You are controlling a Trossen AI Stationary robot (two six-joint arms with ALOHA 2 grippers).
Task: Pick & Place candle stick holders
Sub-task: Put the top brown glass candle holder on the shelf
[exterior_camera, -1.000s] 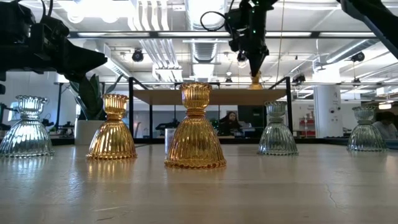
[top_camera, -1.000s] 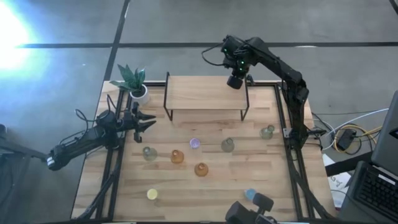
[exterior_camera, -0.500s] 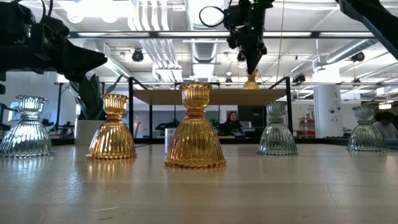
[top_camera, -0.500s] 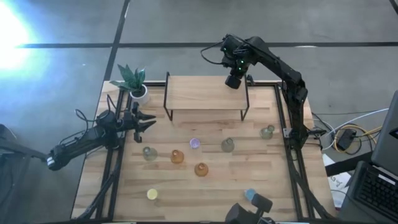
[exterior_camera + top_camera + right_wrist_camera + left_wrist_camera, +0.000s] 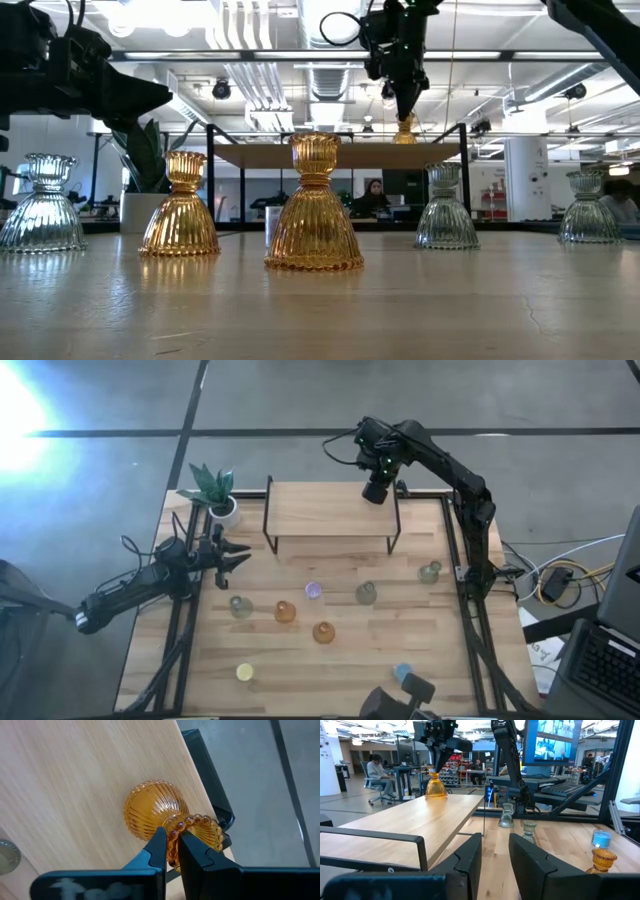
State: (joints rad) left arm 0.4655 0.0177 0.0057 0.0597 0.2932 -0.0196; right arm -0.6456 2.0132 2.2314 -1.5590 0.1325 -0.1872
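An amber candle stick holder is gripped by its beaded rim in the clenched right tool, standing at the 1 o'clock corner of the raised shelf, close beside the edge. If released off-centre or nudged on withdrawal, it could be tipped over that edge. The left tool is kept part open and empty at 9 o'clock on the bench

You see ribbed amber holder on pale wood shelf — two amber, grey-green, purple, yellow, blue holders below; green plant, white pot.
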